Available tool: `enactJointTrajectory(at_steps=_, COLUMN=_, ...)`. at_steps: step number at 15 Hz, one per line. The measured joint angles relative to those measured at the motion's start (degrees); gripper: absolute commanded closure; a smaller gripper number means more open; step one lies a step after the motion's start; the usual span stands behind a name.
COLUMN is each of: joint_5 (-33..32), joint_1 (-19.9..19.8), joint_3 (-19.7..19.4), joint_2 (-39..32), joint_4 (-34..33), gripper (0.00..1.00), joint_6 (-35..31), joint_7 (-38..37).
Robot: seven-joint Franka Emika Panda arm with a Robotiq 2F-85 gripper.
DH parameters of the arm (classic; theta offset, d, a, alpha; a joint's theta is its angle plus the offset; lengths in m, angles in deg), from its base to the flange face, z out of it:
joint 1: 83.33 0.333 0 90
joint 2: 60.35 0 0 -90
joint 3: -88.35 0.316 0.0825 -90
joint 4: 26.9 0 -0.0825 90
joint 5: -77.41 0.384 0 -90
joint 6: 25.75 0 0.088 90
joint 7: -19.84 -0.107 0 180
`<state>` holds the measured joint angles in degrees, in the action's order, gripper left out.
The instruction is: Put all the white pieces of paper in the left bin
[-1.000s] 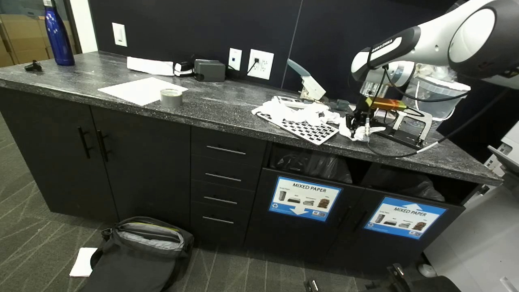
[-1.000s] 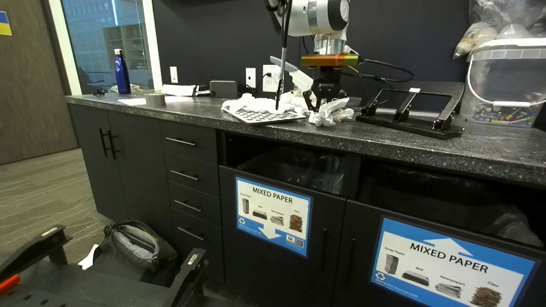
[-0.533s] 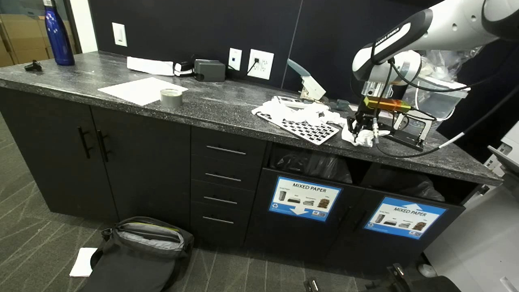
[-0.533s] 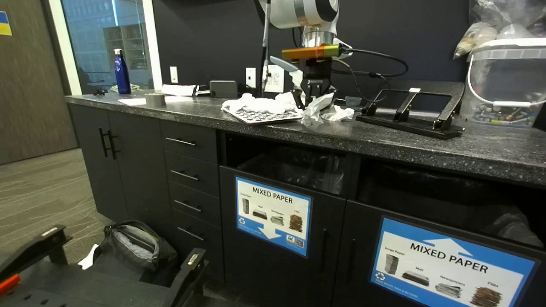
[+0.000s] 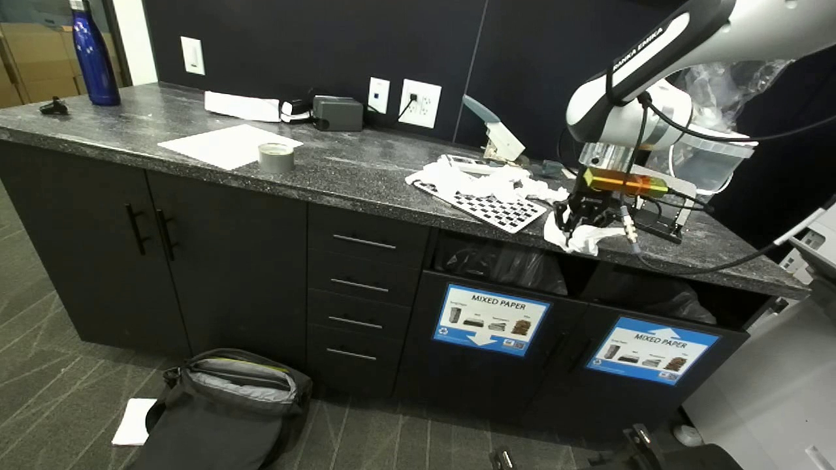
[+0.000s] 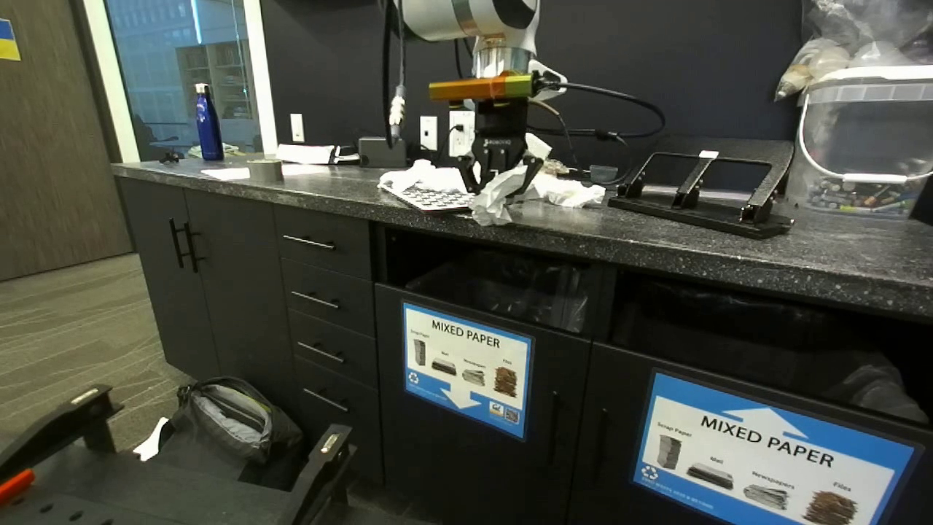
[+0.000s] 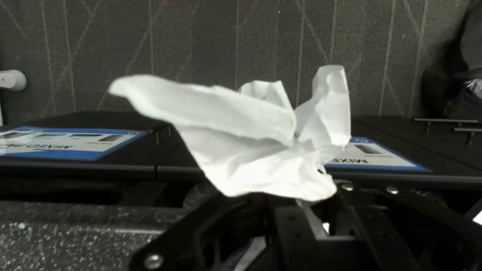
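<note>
The black two-finger gripper point(image 6: 497, 191), nearly closed, clamps a crumpled white paper piece point(image 7: 256, 158). In an exterior view, the dark boxy left bin point(image 6: 466, 368) stands at the gripper's six o'clock, more white paper scraps point(image 6: 574, 194) at three.

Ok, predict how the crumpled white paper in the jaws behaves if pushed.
The crumpled white paper looks thin, so probably light and floppy. Sharp creases may hold some shape. Spreading beyond the jaws, it could fold back.
</note>
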<state>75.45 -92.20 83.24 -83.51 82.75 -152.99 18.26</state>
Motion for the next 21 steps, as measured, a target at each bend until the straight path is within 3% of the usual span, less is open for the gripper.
enactJointTrajectory(at_steps=7, joint_5=-3.4, joint_1=2.8, joint_3=0.0, joint_2=13.1, joint_4=22.3, gripper=0.88, joint_6=-9.2, joint_7=-0.6)
enactJointTrajectory(at_steps=13, joint_5=-14.1, joint_1=3.8, joint_3=-0.3, joint_2=18.2, joint_4=42.7, gripper=0.90, joint_6=-34.3, joint_7=-8.7)
enactJointTrajectory(at_steps=16, joint_5=-19.4, joint_1=4.7, joint_3=-1.3, joint_2=16.8, joint_4=47.4, gripper=0.91, joint_6=-48.3, joint_7=-16.7)
enactJointTrajectory(at_steps=19, joint_5=-25.7, joint_1=8.3, joint_3=-8.0, joint_2=11.6, joint_4=46.8, gripper=0.90, joint_6=-61.6, joint_7=-24.6)
enactJointTrajectory(at_steps=21, joint_5=-22.5, joint_1=12.8, joint_3=-14.1, joint_2=6.0, joint_4=44.7, gripper=0.90, joint_6=-70.3, joint_7=-24.2)
